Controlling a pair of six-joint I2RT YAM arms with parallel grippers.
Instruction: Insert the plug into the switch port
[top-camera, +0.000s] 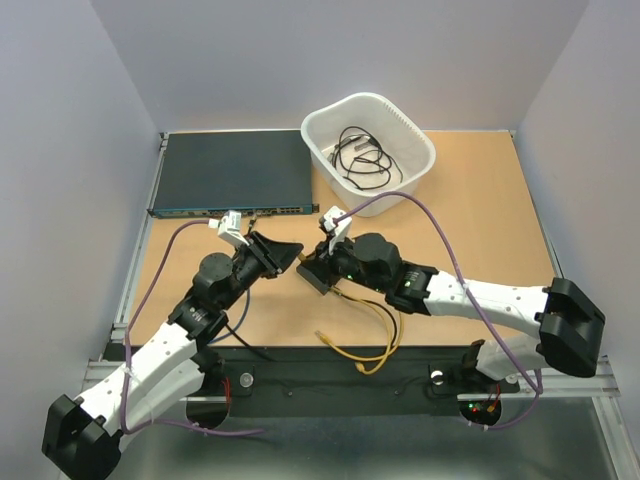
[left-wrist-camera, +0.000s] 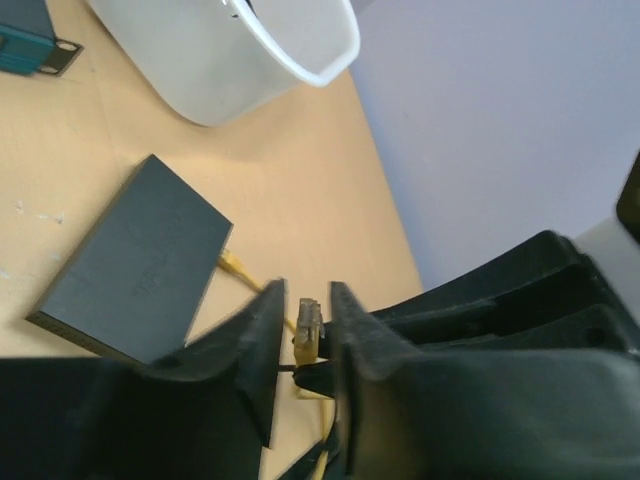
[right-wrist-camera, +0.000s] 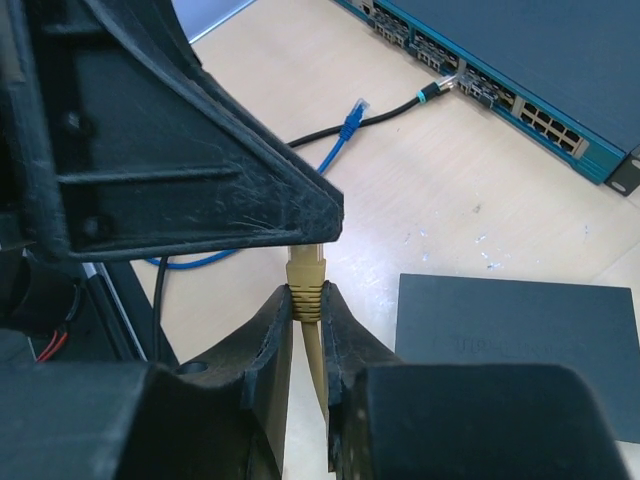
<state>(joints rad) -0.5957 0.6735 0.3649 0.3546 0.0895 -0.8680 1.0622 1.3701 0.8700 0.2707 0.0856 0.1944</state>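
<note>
You had a wide rack unit (top-camera: 228, 172) at the counter's (top-camera: 490, 220) far left. A white tub (top-camera: 315, 150) stood just to its right, holding a coil of black cable (top-camera: 362, 160). A black lead (right-wrist-camera: 390, 110) ran into the rack's front sockets. A blue lead (right-wrist-camera: 340, 132) lay beside it, plug loose on the counter.

The plug (right-wrist-camera: 305, 272) is tan, with a boot of the same colour. It is pinched between the fingertips of the right claw (right-wrist-camera: 305, 298), its tip pointing away from the wrist, and its cable runs back between the fingers. The small matte-black box (right-wrist-camera: 520, 345) lies flat on the tabletop (right-wrist-camera: 400, 200), near the plug and apart from it. The switch port on its edge is hidden in this view.
</note>
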